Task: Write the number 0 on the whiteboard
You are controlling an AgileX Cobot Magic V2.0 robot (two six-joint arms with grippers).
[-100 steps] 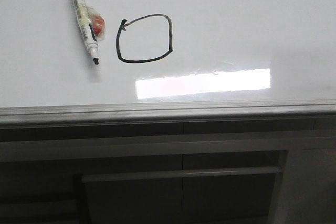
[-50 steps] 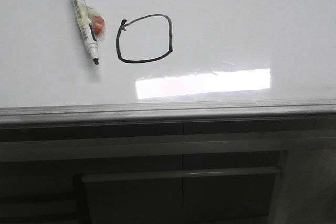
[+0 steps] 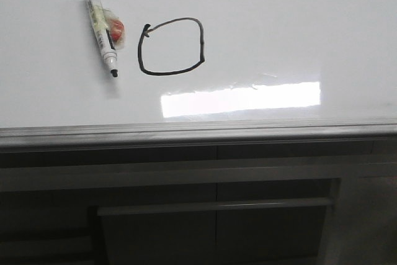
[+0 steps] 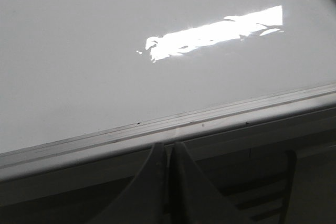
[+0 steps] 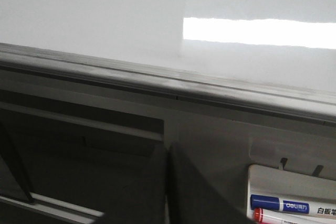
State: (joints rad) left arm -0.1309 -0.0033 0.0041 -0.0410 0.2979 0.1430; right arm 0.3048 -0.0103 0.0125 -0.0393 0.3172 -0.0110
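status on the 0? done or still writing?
Looks done: a closed black hand-drawn loop sits on the glossy white whiteboard. The white marker with black tip lies beside it, uncapped, untouched. Left gripper and right gripper are shut, empty, off the board edge. Nothing visibly left, perhaps capping.

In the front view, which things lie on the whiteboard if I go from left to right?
Marker pen → small red and clear object touching the pen's right side → the drawn number 0 → bright glare patch, nearer the whiteboard's grey edge rail.
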